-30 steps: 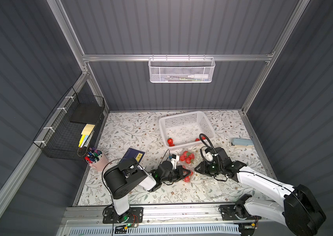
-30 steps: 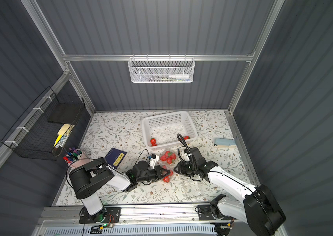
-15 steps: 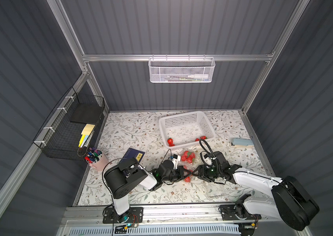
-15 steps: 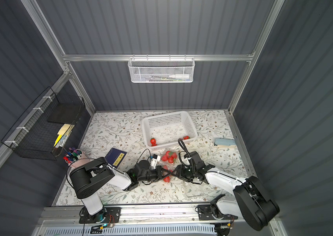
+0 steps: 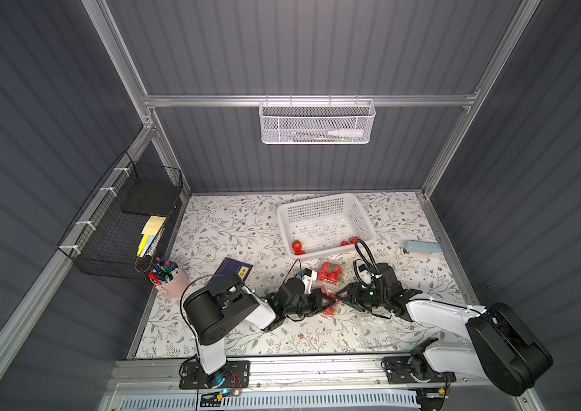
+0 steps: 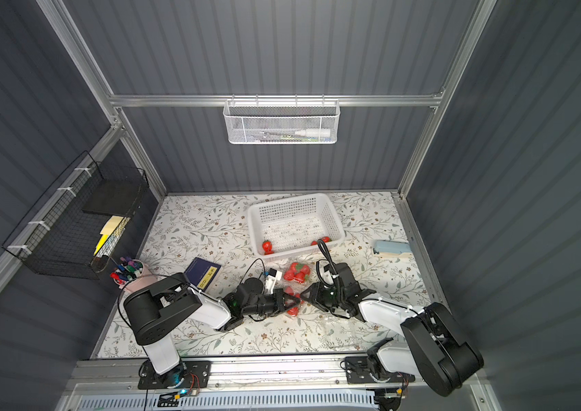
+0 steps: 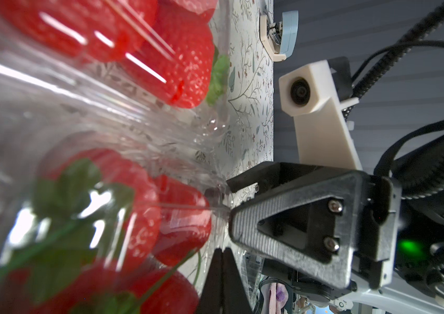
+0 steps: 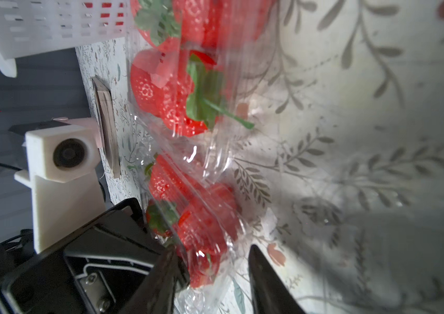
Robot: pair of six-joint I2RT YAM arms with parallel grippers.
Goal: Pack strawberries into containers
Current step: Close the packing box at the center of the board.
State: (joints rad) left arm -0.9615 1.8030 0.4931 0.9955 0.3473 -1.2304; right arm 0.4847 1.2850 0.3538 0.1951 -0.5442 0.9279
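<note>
Strawberries [image 5: 330, 271] lie packed in two clear containers on the floral table [image 5: 246, 220], just below the centre of both top views. The far container [image 6: 296, 274] sits just below the white basket [image 5: 365, 222]. The near container [image 5: 330, 310] lies a little lower in the frame, between the two arms. Four more berries [image 5: 296, 246] rest along the basket's lower edge.

The left gripper [image 5: 333, 300] reaches in from the left of the frame, and its tips are at the near container. In the left wrist view the left gripper [image 7: 222, 255] shows its jaws pressed fully together at the bottom of the picture, against the clear plastic. I cannot tell whether a fold of the plastic is pinched between them. The right gripper [image 5: 341, 298] comes in from the right and meets the same box. In the right wrist view the right gripper [image 8: 213, 247] has its jaws standing partly apart. The end of the near container, with a berry inside it, lies in the gap (the plastic there is blurred and glary). From the left wrist the right gripper [image 7: 230, 199] shows both tips at the box's corner.

A pink cup of markers [image 5: 169, 279] and a dark booklet [image 5: 232, 270] lie to the left of the containers. A pale blue object [image 5: 420, 248] lies at the table's right edge.
</note>
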